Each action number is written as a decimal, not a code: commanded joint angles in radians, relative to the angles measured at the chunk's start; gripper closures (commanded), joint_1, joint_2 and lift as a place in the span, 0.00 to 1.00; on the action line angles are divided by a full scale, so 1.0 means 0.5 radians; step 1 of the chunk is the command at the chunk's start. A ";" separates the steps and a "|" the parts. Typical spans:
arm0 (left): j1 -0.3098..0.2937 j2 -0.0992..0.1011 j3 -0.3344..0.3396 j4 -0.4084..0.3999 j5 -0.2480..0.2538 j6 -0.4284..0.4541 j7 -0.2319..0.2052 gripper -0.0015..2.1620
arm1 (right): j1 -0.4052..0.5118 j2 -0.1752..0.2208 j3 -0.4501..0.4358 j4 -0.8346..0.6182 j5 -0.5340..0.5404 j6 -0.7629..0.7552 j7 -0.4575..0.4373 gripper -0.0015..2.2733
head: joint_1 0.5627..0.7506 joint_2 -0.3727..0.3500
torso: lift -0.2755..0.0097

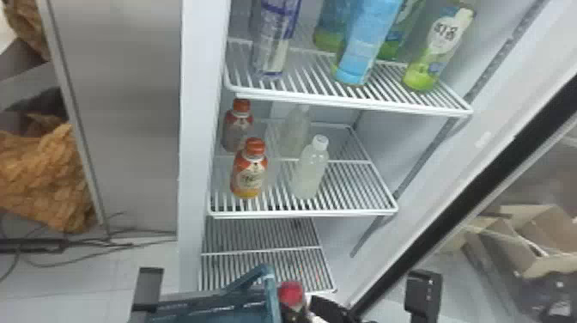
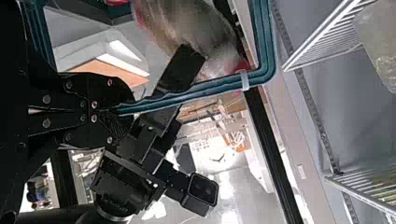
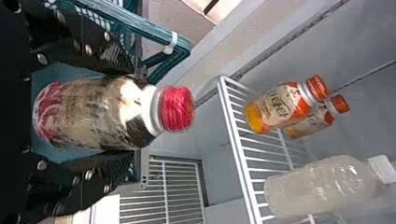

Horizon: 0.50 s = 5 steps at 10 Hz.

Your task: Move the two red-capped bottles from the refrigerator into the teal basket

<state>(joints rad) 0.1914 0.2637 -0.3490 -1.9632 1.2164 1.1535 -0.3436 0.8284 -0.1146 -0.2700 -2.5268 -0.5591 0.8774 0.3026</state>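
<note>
At the bottom edge of the head view, my left gripper [image 1: 147,287] is beside the teal basket [image 1: 269,296]. In the left wrist view, the left gripper [image 2: 122,110] is clamped on the basket's rim [image 2: 187,94]. My right gripper [image 1: 328,307] is just right of the basket in the head view, by a red-capped bottle [image 1: 292,294]. The right wrist view shows this dark-labelled bottle [image 3: 100,112] between the fingers of the right gripper [image 3: 133,114], its red cap pointing away from the wrist, with the basket [image 3: 135,21] close by.
Two orange-capped bottles, the front one [image 1: 249,174] and the rear one [image 1: 239,124], stand on the middle refrigerator shelf [image 1: 360,211], left of two pale bottles [image 1: 311,169]. Taller bottles [image 1: 365,43] stand on the shelf above. The black-edged door frame [image 1: 472,184] slants along the right.
</note>
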 commanded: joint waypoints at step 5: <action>0.000 -0.003 -0.004 0.002 0.008 0.000 0.000 0.53 | -0.052 0.011 -0.018 0.035 0.193 -0.577 -0.001 0.06 | 0.70 0.03 | 0.17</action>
<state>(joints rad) 0.1914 0.2622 -0.3509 -1.9621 1.2185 1.1535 -0.3435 0.8074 -0.1099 -0.2792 -2.5141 -0.4778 0.6430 0.3020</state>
